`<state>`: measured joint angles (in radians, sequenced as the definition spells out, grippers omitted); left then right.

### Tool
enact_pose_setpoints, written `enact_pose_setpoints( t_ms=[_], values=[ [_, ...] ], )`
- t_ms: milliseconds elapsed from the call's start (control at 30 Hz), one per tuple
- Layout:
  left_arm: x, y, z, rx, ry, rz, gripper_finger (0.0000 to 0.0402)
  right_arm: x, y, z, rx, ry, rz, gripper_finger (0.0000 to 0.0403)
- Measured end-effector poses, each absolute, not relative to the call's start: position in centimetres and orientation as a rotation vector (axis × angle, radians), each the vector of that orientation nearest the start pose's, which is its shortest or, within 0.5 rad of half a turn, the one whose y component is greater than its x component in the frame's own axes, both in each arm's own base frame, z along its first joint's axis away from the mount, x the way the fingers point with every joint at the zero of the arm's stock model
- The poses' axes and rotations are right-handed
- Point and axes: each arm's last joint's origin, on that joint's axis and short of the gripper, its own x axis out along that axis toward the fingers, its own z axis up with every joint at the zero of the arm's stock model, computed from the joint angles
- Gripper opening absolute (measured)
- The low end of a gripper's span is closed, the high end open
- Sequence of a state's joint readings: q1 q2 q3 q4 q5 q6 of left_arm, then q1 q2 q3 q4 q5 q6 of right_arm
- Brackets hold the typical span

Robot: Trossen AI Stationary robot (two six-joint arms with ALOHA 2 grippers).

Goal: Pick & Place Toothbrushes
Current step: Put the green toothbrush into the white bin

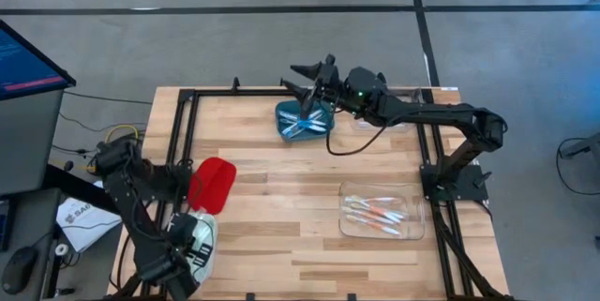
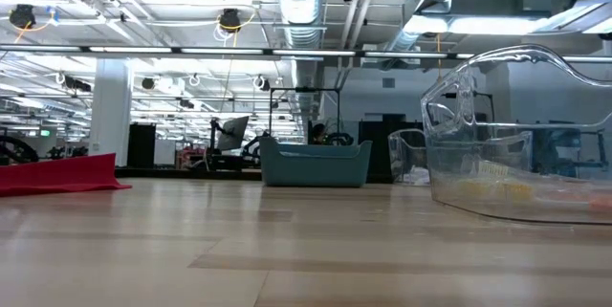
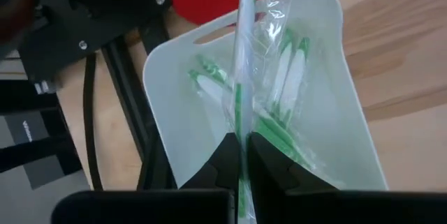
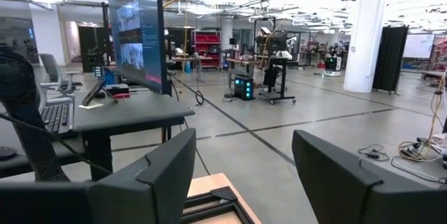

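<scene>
A green toothbrush (image 3: 242,77) is pinched upright in the left gripper (image 3: 242,155), directly over the white bin (image 3: 349,112); the right gripper (image 4: 241,175) is spread above the blue bin (image 1: 302,121).

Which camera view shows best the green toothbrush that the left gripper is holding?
The left wrist view: the green toothbrush stands pinched between the left gripper's fingers, above the white bin. The high view shows only that gripper over the bin, the toothbrush too small to tell. The low and right wrist views miss it.
</scene>
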<state>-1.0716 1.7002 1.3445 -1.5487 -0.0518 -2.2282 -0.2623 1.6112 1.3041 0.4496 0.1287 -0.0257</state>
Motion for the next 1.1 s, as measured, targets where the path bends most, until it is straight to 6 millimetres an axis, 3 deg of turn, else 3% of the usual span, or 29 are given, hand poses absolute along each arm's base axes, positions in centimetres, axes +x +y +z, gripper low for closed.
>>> enact_pose_setpoints(
  t_ms=[633,800,1100],
  values=[
    [13.3,-26.7,21.0,-0.527,1.271,1.051,0.0004,36.5,-9.9,36.2,-0.034,-0.118,-0.385,0.0233],
    [13.1,-26.8,20.8,-0.509,1.240,1.035,0.0004,36.5,-9.9,36.2,-0.034,-0.118,-0.385,0.0233],
    [12.7,-26.2,17.8,-0.534,1.271,1.032,0.0005,36.5,-9.9,36.1,-0.033,-0.111,-0.385,0.0233]
  ],
)
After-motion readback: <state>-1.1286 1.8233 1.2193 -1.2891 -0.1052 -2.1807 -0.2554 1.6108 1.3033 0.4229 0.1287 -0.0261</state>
